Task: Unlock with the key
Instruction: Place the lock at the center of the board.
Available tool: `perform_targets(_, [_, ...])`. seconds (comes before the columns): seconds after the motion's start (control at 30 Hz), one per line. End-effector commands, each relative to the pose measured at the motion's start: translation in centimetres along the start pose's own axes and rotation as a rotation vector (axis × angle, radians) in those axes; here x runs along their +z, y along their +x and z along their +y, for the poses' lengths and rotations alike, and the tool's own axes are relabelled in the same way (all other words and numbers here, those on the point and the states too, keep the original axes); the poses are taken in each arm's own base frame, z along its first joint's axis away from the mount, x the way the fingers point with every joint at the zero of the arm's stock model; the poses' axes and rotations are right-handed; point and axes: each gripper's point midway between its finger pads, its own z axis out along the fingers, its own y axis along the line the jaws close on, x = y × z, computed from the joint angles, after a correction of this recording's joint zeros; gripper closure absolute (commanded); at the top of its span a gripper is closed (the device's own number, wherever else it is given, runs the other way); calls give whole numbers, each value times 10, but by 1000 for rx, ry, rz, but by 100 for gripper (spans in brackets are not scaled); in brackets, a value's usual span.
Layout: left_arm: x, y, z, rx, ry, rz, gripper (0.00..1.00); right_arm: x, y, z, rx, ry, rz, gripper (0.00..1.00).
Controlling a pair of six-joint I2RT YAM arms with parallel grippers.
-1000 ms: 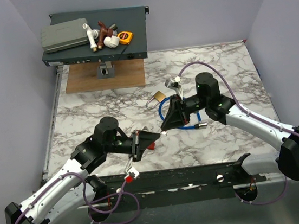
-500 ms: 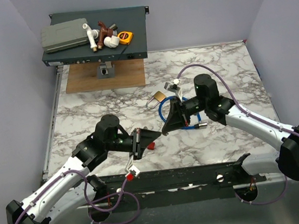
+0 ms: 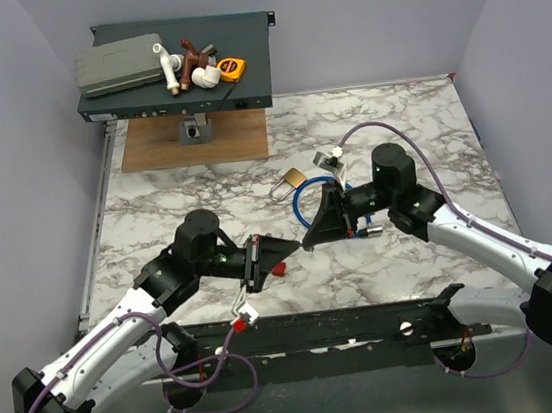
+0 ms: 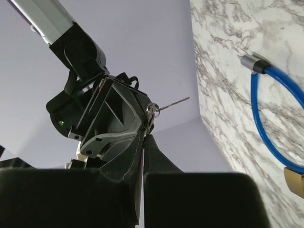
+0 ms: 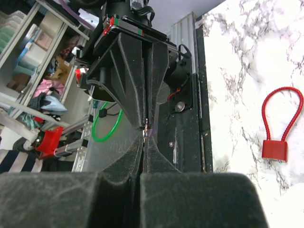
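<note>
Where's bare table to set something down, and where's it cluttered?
Free: marble tabletop right of the wooden board, behind the right arm; also the strip below that board. Crowded centre: brass padlock, blue cable lock, red cable lock.

The right end effector [image 3: 307, 242] has its jaws closed on the key [image 4: 152, 109] beside the left end effector [image 3: 293, 249], and the right arm's elbow is swinging rightward

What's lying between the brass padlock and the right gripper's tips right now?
The blue cable lock: its loop crosses the marble between the brass padlock and the right gripper. The top external view shows this.
</note>
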Motion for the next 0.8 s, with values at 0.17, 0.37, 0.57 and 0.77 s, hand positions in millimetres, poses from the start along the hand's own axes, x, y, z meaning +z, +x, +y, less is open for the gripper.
perform_targets(0.17, [-6, 8, 24, 281, -79, 72, 94, -1, -5, 7, 5, 2, -49, 99])
perform_targets(0.37, [-15, 17, 20, 138, -85, 155, 31, -3, -9, 8, -13, 24, -73, 99])
perform_targets(0.57, [-25, 18, 20, -449, -32, 214, 19, -5, -11, 6, -46, 63, -69, 99])
perform_targets(0.77, [-17, 4, 36, -1250, 35, 145, 29, -9, -21, 2, -126, 136, -49, 99])
